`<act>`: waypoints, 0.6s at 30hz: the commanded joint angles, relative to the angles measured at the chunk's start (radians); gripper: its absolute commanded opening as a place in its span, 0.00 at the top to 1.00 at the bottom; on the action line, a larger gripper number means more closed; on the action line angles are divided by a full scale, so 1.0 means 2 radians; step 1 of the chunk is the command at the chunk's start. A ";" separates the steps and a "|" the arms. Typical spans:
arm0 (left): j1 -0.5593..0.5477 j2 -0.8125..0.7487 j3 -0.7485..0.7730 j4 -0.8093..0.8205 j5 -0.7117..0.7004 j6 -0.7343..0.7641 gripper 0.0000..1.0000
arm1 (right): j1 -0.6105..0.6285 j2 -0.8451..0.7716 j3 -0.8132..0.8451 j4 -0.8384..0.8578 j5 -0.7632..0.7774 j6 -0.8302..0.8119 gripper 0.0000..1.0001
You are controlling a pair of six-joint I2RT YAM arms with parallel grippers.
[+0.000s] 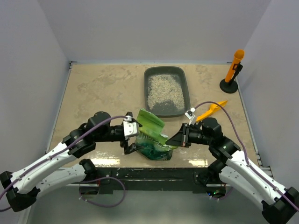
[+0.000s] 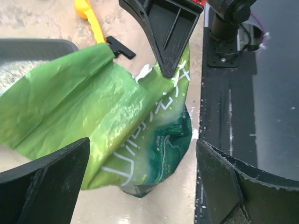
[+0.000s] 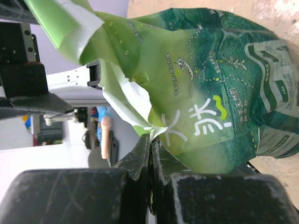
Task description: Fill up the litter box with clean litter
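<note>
The dark grey litter box [image 1: 184, 88] lies at the back centre with pale clean litter [image 1: 164, 91] spread inside. The glossy green bag [image 1: 152, 135] is near the table's front edge, between both grippers. My right gripper [image 1: 172, 139] is shut on the bag's torn upper edge [image 3: 159, 126], its jaws pressed together [image 3: 150, 137]. My left gripper [image 1: 133, 140] is open, its fingers wide apart on either side of the bag's lower part [image 2: 140, 154] without touching it. The litter box corner [image 2: 42, 45] shows at the left of the left wrist view.
An orange scoop [image 1: 211, 111] lies right of the litter box, also in the left wrist view [image 2: 88, 16]. An orange-handled tool stands in a black base [image 1: 232, 70] at the back right. The black mounting plate [image 1: 154, 173] runs along the near edge. Walls enclose the table.
</note>
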 commanded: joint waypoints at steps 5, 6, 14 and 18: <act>-0.119 0.042 -0.001 0.073 -0.193 0.081 0.00 | -0.010 0.014 0.054 -0.075 -0.006 -0.072 1.00; -0.127 0.053 0.002 0.069 -0.201 0.086 0.00 | -0.011 0.014 0.054 -0.075 -0.008 -0.073 1.00; -0.149 0.103 0.007 0.061 -0.245 0.128 0.00 | -0.012 0.006 0.064 -0.088 -0.019 -0.078 1.00; -0.149 0.124 0.013 0.041 -0.249 0.137 0.00 | -0.012 0.005 0.065 -0.088 -0.024 -0.082 1.00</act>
